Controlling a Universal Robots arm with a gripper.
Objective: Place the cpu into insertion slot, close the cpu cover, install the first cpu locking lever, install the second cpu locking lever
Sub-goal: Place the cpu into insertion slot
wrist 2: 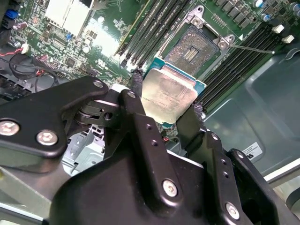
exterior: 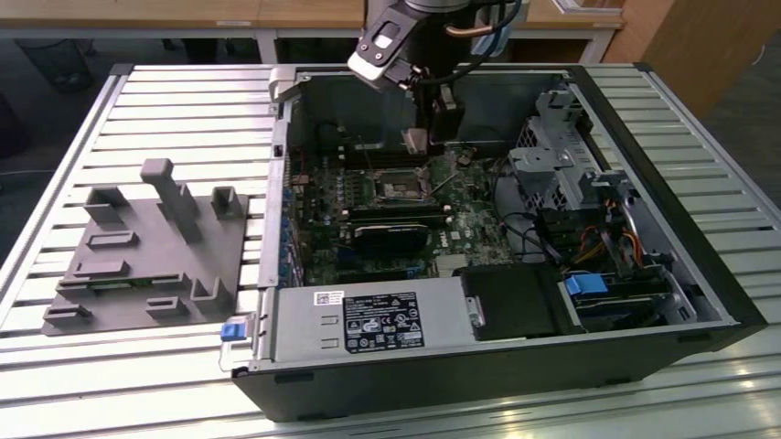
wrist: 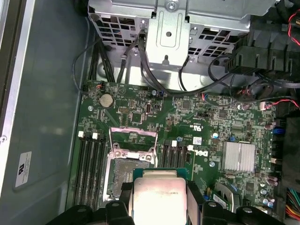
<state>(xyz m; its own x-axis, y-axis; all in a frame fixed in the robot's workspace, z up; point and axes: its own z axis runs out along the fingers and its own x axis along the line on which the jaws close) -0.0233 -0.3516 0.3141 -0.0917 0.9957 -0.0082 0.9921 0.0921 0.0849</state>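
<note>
The cpu [wrist 2: 168, 96] is held clamped by its edges between the fingers [wrist 2: 137, 89] (light, rigid, probably fragile underneath) near the insertion slot [wrist 2: 194, 47].

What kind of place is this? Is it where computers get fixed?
Probably a robot lab or workshop. An open computer case lies on a slatted metal table, the robot's hand holds the cpu above the circuit board inside, and a gray plastic holder sits beside the case.
</note>
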